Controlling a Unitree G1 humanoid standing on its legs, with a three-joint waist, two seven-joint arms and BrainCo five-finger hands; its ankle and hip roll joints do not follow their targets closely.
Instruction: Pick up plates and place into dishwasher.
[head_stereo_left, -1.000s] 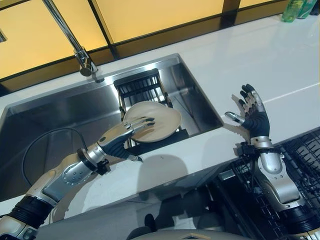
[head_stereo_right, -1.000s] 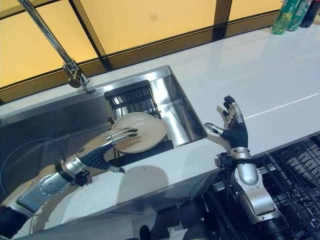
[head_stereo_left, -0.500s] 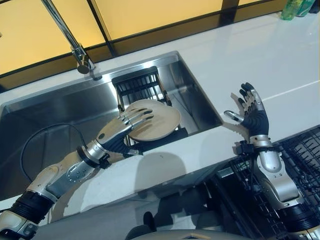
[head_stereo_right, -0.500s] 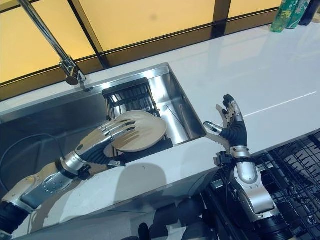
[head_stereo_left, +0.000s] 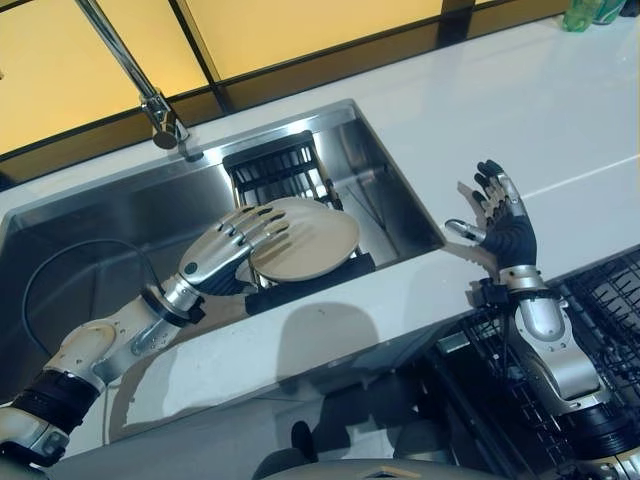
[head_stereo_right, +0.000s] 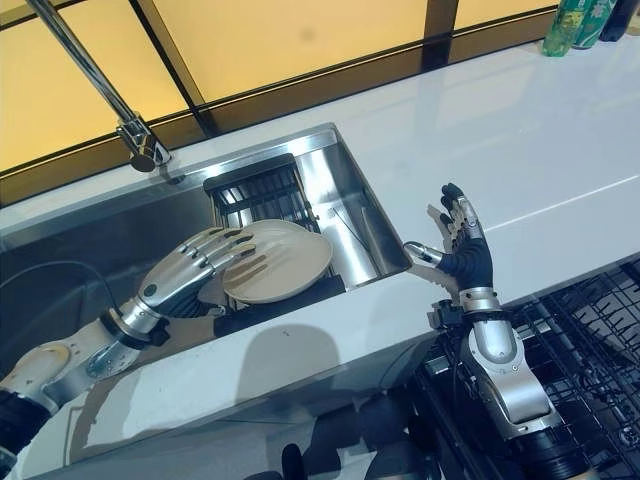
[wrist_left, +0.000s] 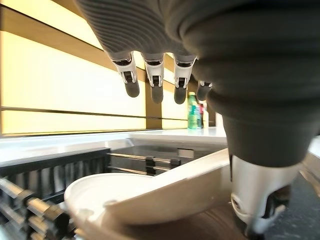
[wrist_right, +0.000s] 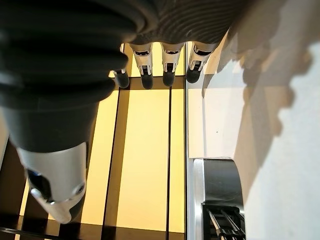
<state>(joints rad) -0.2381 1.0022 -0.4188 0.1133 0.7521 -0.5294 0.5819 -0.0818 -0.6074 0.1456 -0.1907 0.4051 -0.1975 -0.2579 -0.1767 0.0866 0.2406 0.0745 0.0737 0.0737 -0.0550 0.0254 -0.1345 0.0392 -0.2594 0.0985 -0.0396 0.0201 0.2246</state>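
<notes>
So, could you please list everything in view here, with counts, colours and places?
plates: two, beige, tilted on the rack in the sink
rack: one, black, at the sink's right end
sink: one, steel, set in the counter
tap: one, steel, behind the sink
counter: one, white
bottles: green, far right corner
dishwasher rack: one, dark, lower right
left hand: open, at the plates' left edge
right hand: open, raised over the counter

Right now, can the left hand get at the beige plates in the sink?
Probably yes. The left hand hovers open over the near edge of the plates, which lean on the black rack. Nothing lies between them.
</notes>
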